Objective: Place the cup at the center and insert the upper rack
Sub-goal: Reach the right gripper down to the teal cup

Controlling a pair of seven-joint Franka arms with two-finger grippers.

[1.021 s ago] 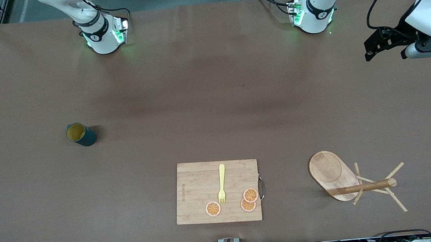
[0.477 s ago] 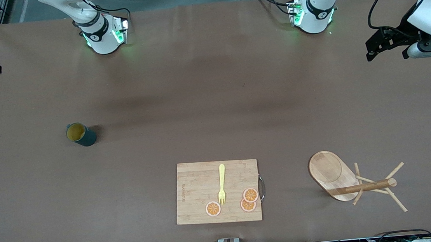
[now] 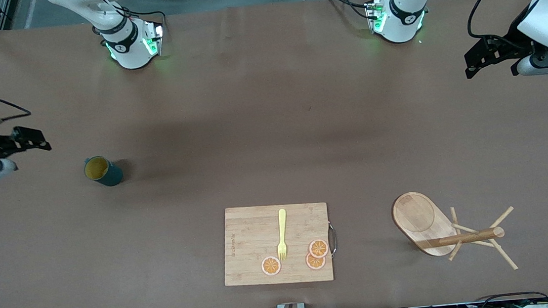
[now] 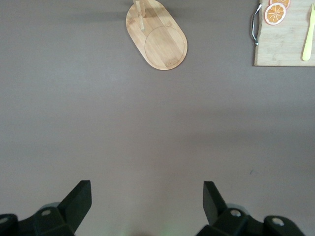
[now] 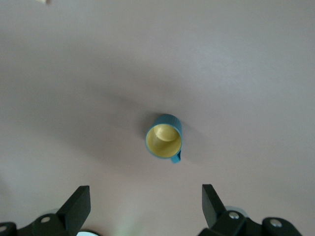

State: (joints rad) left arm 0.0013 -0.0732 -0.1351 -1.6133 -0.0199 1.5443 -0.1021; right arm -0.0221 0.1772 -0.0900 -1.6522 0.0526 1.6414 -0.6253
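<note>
Teal mug (image 3: pixel 102 171) is now approached by the right hand (image 3: pixel 29 139), wide open and empty; the left hand (image 3: pixel 486 58), also open and empty, waits.

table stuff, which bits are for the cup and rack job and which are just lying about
For the job:
- dark teal cup with yellow inside
- light wooden mug tree rack, standing upright

Lying about:
- rectangular wooden cutting board
- yellow fork
- three orange slices
</note>
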